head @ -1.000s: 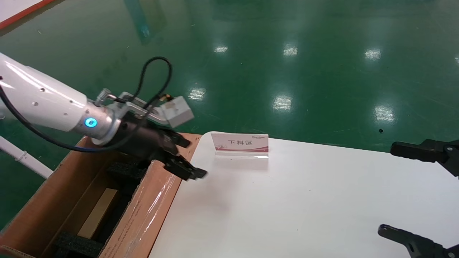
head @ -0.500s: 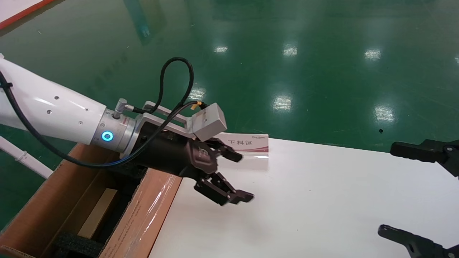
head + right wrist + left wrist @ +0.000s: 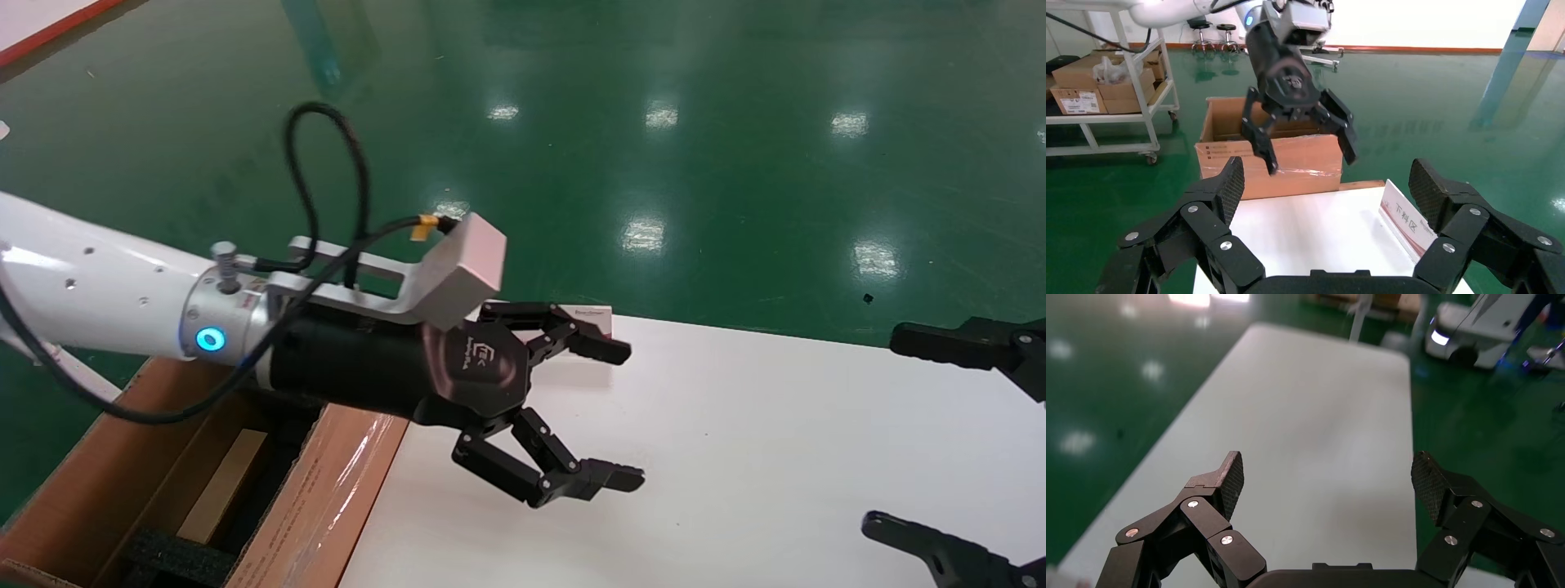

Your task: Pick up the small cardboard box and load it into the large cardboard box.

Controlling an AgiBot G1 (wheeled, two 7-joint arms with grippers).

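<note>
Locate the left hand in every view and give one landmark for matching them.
Head view: left hand open, centre, above the white table.
Left wrist view: its own fingers in the foreground, spread over the table.
Right wrist view: upper centre, before the large cardboard box.
Shared landmark: the white table.

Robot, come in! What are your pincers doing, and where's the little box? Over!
Left pincer open, empty, over the white table. Right pincer open, parked at table's right. Small cardboard box inside large cardboard box. Nothing blocking.

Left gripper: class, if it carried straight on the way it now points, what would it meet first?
Probably the table top: the open left gripper points down at the bare white table; depth is unclear.
</note>
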